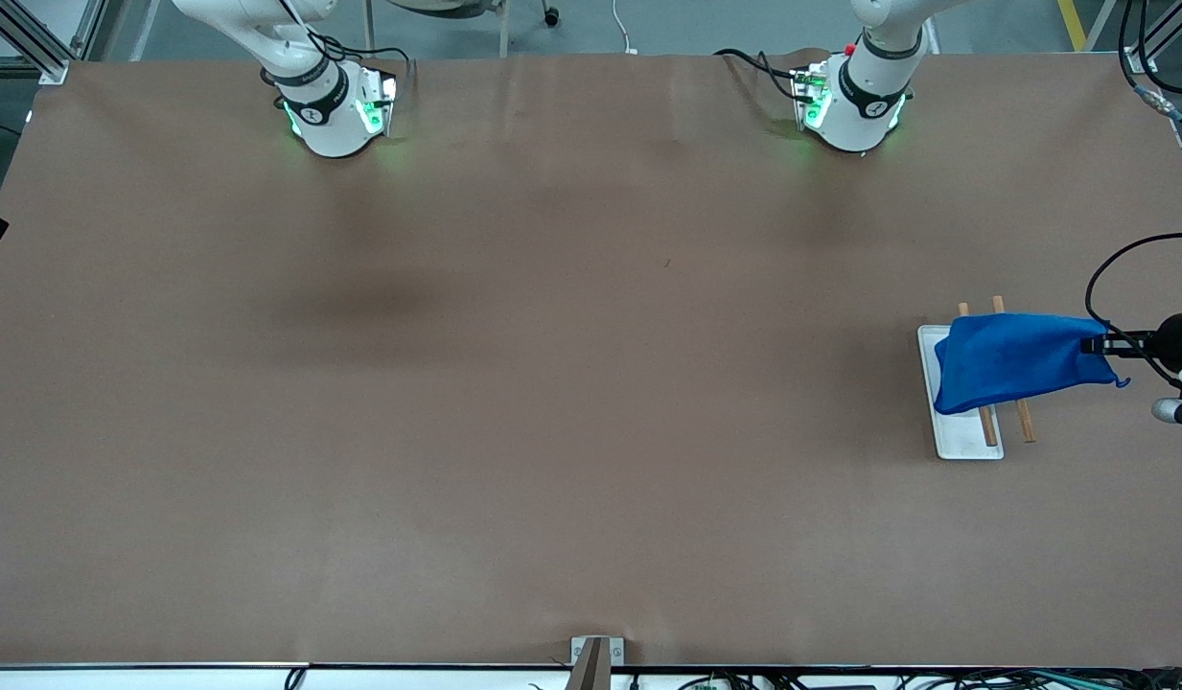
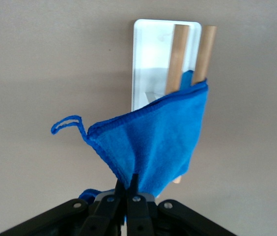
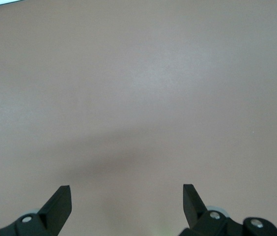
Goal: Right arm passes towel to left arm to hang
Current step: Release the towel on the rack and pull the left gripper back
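Observation:
The royal-blue towel (image 1: 1012, 359) lies over the two wooden rods (image 1: 1024, 422) of a rack with a white base (image 1: 964, 443), at the left arm's end of the table. My left gripper (image 1: 1099, 345) is shut on one corner of the towel and holds it stretched off the rods. In the left wrist view the towel (image 2: 158, 142) runs from my left gripper (image 2: 127, 184) up to the rods (image 2: 180, 54), with its loop tag (image 2: 67, 123) hanging free. My right gripper (image 3: 126, 194) is open and empty over bare table; it is out of the front view.
The brown table cover (image 1: 552, 383) fills the front view. The two arm bases (image 1: 336, 115) (image 1: 854, 105) stand along the edge farthest from the front camera. A black cable (image 1: 1127, 259) loops above the left wrist near the table's end.

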`<state>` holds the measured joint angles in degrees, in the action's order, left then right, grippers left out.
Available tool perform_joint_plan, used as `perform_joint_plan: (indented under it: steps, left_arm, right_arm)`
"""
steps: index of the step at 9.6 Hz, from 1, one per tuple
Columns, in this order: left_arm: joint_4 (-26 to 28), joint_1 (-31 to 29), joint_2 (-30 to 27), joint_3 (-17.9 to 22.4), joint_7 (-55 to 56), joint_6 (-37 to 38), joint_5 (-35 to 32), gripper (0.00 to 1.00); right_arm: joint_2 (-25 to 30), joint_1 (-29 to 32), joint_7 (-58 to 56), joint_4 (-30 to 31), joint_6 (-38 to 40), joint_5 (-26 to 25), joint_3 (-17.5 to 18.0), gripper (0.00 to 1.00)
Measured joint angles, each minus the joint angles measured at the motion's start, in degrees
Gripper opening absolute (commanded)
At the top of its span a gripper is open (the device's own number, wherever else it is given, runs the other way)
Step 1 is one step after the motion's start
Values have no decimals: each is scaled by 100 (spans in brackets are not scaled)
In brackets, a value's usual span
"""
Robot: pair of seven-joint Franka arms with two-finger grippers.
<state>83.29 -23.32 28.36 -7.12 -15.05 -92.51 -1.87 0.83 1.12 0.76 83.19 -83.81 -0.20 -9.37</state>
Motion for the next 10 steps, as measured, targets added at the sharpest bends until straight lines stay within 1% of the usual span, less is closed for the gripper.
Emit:
perform_joint_plan:
  steps: [1, 3, 4, 5, 6, 10]
  left_arm:
    - [-1, -97, 92, 1, -23, -114, -4, 1]
    - [-1, -246, 247, 1, -188, -395, -217, 2]
    - [-3, -315, 313, 1, -215, -519, -282, 6]
    - [-3, -356, 381, 1, -232, -613, -298, 37]
    - [-4, -372, 438, 1, -236, -696, -314, 99]
    - [-47, -382, 509, -1, -238, -858, -348, 100]
  right_arm:
    - [-5, -61, 1, 15, 0, -27, 15, 100]
    - [-15, -147, 9, 36, 1, -112, 40, 100]
    - [-16, -193, 43, 36, 4, -178, 43, 100]
    - [-16, -231, 95, 37, 8, -221, 44, 100]
    - [-16, -245, 110, 37, 15, -227, 44, 100]
    - [-16, -246, 122, 39, 31, -227, 41, 100]
